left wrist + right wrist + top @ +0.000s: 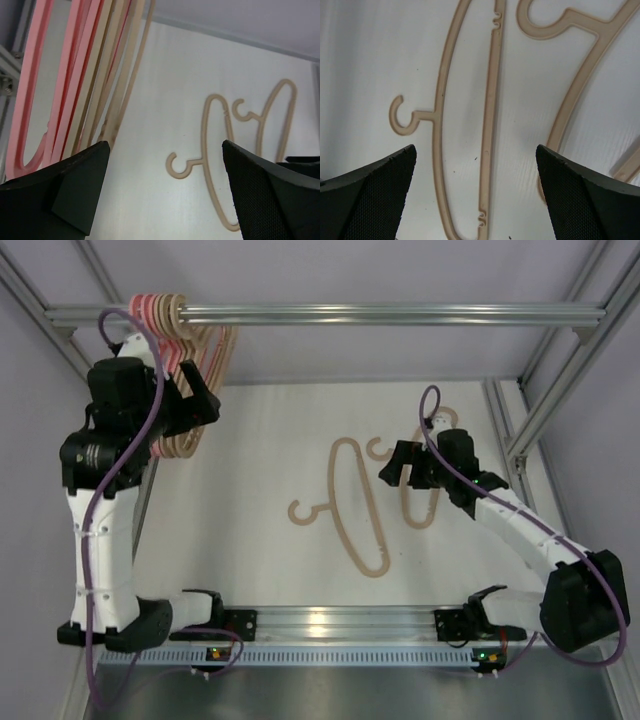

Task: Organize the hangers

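Observation:
Several pink hangers (pixel 152 308) and beige hangers (pixel 215 350) hang bunched at the left end of the silver bar (pixel 400 313); in the left wrist view the pink ones (pixel 31 100) and beige ones (pixel 116 75) show close up. Two beige hangers lie flat on the table: one in the middle (pixel 374 571), one to its right (pixel 420 524). My left gripper (pixel 203 400) is open and empty beside the hung bunch. My right gripper (pixel 398 468) is open and empty, hovering over the right hanger's hook end. The right wrist view shows both table hangers (pixel 489 125) (pixel 580 75) below its jaws.
Aluminium frame posts stand at the right (pixel 560 370) and left back corners. A rail (pixel 340 620) runs along the near table edge between the arm bases. The white table surface (pixel 260 460) lies between the arms.

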Controlling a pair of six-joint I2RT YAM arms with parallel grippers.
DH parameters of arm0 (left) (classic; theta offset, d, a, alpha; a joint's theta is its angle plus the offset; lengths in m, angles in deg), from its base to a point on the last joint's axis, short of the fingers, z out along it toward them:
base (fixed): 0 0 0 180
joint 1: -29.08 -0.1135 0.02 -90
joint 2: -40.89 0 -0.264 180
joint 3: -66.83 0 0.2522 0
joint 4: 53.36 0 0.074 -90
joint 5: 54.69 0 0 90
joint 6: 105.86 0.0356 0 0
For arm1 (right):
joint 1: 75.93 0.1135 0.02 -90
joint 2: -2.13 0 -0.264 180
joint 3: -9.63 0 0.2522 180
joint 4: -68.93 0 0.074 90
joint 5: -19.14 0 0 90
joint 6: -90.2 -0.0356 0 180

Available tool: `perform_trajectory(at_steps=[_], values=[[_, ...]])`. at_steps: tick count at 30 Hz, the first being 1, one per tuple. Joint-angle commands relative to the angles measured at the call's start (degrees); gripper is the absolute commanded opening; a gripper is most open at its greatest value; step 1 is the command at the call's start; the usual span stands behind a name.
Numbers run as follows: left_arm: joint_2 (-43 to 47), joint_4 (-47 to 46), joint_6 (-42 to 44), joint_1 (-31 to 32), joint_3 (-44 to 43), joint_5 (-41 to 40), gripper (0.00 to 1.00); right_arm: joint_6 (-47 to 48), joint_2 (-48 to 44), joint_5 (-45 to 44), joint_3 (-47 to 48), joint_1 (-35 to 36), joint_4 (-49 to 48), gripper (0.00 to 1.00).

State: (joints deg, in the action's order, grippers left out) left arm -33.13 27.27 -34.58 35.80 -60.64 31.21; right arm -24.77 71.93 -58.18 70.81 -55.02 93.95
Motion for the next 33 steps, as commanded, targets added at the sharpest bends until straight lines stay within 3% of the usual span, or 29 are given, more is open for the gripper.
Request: perform_trajectory(at_steps=[1,6,8,12,15,23,33], values=[[5.3,-10.4,-4.9,0.2,4.7,8.9,0.98,2.7,0.9,-1.3,0.1,1.1,-4.7,1.00],[7.8,-16.6,-7.8,5.8,14.8,10.3,0.98,4.1,3.8,-2.1,0.0,2.9,-4.4,0.99],[7.0,-19.0,-8.6,11.6,18.0,8.4,0.98,4.9,5.4,-3.1,0.4,4.4,-4.1,0.99],[4.4,-23.3,-10.1,24.2,22.4,-4.3,0.98,7.8,9.5,-5.9,2.8,7.9,-0.6,0.97],[2.0,-27.0,-11.8,29.8,27.0,-7.8,0.98,9.7,12.2,-7.5,4.8,11.6,1.4,0.93],[-2.4,-36.1,-14.9,30.7,40.5,-10.0,0.98,11.3,21.2,-14.4,10.3,23.6,8.1,0.77],[-8.5,-39.5,-14.7,28.2,46.5,-14.0,0.95,10.3,31.3,-17.1,17.0,32.4,14.1,0.63]])
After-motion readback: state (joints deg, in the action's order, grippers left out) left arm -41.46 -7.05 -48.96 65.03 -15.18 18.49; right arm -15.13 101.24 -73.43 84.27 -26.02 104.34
